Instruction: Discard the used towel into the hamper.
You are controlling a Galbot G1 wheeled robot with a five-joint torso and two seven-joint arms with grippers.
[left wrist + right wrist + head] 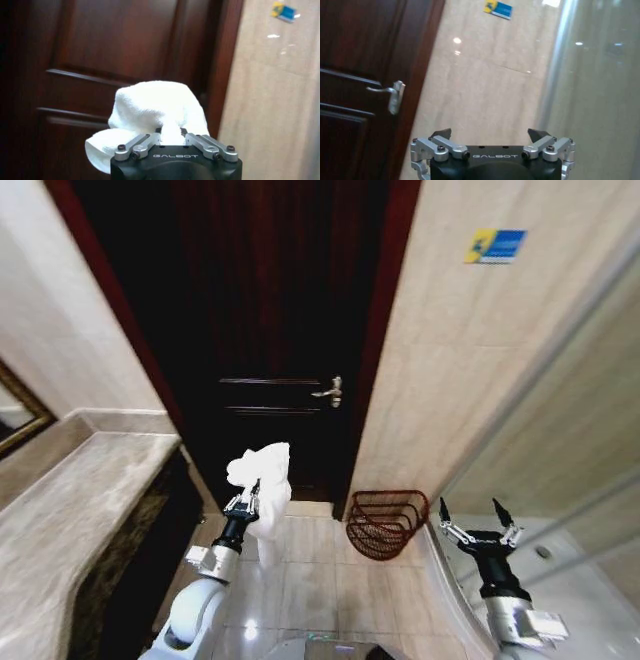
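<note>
Towel (262, 480) clamped in L claw (246, 498) | hamper (386, 523) floor-level, to its right

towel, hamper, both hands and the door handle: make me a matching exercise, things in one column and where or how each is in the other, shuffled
Things:
1. towel
2. hamper
3. right hand
4. door handle

Places or states:
A. on the floor at the foot of the tiled wall, just right of the door
B. open, holding nothing, raised at the right beside the glass panel
C. white, bunched, gripped in the left hand in front of the dark door
D. silver, on the dark door's right side

Pairs: 1-C, 2-A, 3-B, 4-D
</note>
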